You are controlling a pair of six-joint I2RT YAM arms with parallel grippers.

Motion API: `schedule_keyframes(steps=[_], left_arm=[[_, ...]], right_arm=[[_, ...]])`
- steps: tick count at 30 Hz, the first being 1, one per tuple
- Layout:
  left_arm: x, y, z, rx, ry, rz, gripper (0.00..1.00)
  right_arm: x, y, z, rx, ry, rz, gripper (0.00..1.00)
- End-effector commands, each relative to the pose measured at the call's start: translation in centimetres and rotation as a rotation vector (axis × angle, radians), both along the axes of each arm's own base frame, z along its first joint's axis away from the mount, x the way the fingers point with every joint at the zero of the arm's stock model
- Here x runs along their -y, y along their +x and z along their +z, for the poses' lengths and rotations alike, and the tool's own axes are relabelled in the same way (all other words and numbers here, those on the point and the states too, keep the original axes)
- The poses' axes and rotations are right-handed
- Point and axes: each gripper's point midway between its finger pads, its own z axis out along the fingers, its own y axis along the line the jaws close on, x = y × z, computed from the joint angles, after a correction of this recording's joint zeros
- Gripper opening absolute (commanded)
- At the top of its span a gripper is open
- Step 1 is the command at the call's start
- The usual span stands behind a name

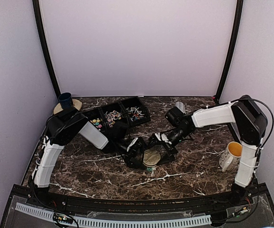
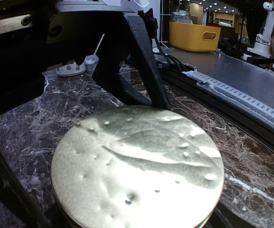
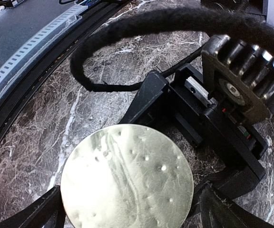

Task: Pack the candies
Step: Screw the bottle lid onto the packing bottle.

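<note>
- Left gripper (image 1: 145, 157): jaws spread wide, astride the round tan lid (image 1: 151, 157); contact with its rim cannot be told.
- Right gripper (image 1: 159, 153): jaws spread wide, astride the same lid from the opposite side.
- Lid: on a small jar on the marble table (image 1: 94, 166), centre.
- Candies (image 1: 97, 123): in a black three-compartment tray (image 1: 145, 108), rear left, apart from both grippers.
- White mug (image 1: 231, 155): right side.
- Blue cup (image 1: 64, 99): rear left corner.

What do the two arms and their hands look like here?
The left arm and right arm match: white shells between bulky black joints, with a thin black cable looping off the right one. The left hand and right hand are black with two angular fingers each; a braided black cable arcs beside the left one.
</note>
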Motion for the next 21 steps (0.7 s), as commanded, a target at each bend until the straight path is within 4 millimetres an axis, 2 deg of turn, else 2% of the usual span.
schedule_keyframes(steps=[1,6,14,21], left_arm=[[-1.6,-3.1,-5.6,-0.214,0.252,0.02,0.82],[-1.6,-3.1,-5.8,-0.215,0.257,0.024,0.82],[-1.4,-2.5,-6.1,-0.21,0.268,0.065,0.82],[-1.2,-1.4,-6.8,-0.2,0.289,0.137,0.82]], right_arm=[[-1.4,0.3,1.0,0.013,0.056,0.019,0.98],[-1.8,0.0,0.9,0.005,0.055,0.022,1.0],[-1.5,-0.7,0.3,-0.025,0.04,0.009,0.9],[-1.1,-0.8,-0.3,-0.03,0.025,-0.049,0.87]])
